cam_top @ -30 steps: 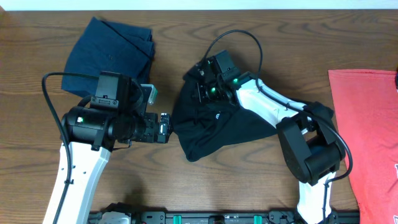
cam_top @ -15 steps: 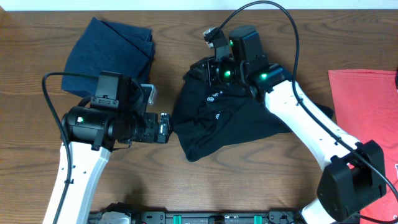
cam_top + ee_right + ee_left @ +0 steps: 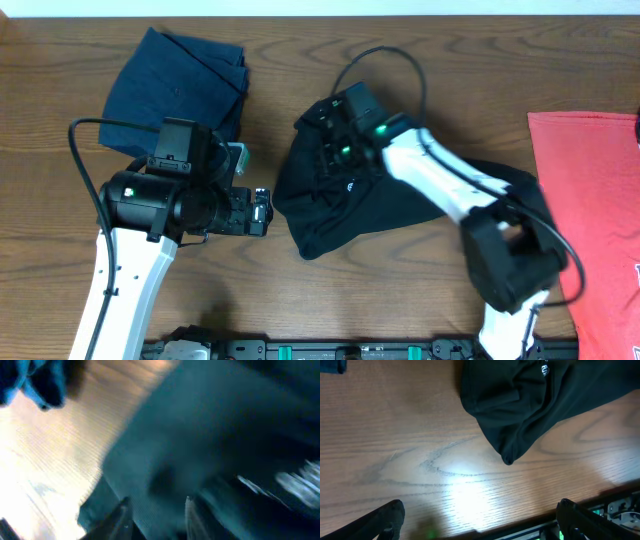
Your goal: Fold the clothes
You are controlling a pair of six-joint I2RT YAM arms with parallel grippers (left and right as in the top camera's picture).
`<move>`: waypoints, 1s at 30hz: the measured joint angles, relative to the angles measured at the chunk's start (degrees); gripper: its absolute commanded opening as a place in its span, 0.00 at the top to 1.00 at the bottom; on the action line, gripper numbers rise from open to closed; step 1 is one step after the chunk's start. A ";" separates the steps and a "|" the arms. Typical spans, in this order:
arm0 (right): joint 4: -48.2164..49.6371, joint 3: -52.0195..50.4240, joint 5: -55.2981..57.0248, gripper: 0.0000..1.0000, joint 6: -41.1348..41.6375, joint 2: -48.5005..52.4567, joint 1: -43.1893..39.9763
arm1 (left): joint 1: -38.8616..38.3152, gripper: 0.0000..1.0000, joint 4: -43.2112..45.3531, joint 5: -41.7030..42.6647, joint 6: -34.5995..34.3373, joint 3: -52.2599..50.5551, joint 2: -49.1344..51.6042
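Observation:
A crumpled black T-shirt (image 3: 385, 210) with small white print lies mid-table; it also shows in the left wrist view (image 3: 535, 405). My left gripper (image 3: 264, 212) is open and empty, just left of the shirt's left edge; in its own view (image 3: 480, 527) the jaws stand wide over bare wood. My right gripper (image 3: 333, 150) is down on the shirt's upper left part. In the blurred right wrist view (image 3: 155, 515) its fingers are close together with black fabric between them. A navy garment (image 3: 180, 85) lies at the back left, and a red T-shirt (image 3: 590, 200) at the right edge.
The wooden table (image 3: 300, 290) has bare wood in front of the black shirt. A black equipment rail with green lights (image 3: 350, 350) runs along the front edge. My right arm's elbow and cable arch over the shirt's right side.
My right arm rose and stretched towards the back half a second ago, and has come back down onto the shirt's upper part. My left gripper has stayed beside the shirt's left edge.

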 measured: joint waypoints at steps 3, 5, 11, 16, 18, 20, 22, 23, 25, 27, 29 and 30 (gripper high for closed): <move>9.38 -0.26 -1.22 0.99 1.57 3.19 2.89 | 0.00 0.02 -0.20 -0.17 0.00 0.00 0.00; 17.73 -0.39 -3.63 0.99 2.69 5.25 4.59 | 0.00 0.02 -0.33 -0.20 0.02 0.00 0.00; 32.65 -0.44 -11.74 0.99 3.43 6.82 8.66 | 0.00 0.02 -1.29 -0.20 0.00 -0.04 0.00; 22.12 -0.35 -10.97 0.74 1.20 5.03 7.56 | 0.00 0.02 -1.25 -0.20 0.00 -0.07 0.00; 13.70 -0.42 -9.01 0.67 -0.76 2.75 4.37 | 0.00 0.02 -0.81 -0.20 0.00 -0.13 0.02; 6.12 -0.57 -6.78 0.64 -2.16 -0.72 -0.72 | -0.09 0.02 0.28 -0.17 0.00 -0.11 0.02; -0.15 -0.57 -5.05 0.56 -3.06 -4.90 -6.51 | -0.44 0.02 1.86 -0.20 0.00 -0.13 0.07; -3.15 -0.55 -4.11 0.52 -3.43 -7.34 -9.64 | -0.83 0.02 2.93 -0.20 0.00 -0.13 0.13; -8.96 -0.39 -2.78 0.46 -4.02 -12.20 -15.78 | -2.08 0.02 5.14 -0.20 0.00 -0.13 0.52; -14.82 -0.20 -1.66 0.44 -4.50 -15.47 -19.89 | -3.43 0.02 6.69 -0.17 0.00 -0.13 1.42; -20.20 0.15 -0.52 0.44 -4.76 -17.35 -22.80 | -4.98 0.02 7.87 -0.17 0.00 -0.13 3.10; -22.38 0.17 0.09 0.43 -4.90 -17.42 -23.71 | -5.90 0.02 8.35 -0.20 0.00 -0.13 4.46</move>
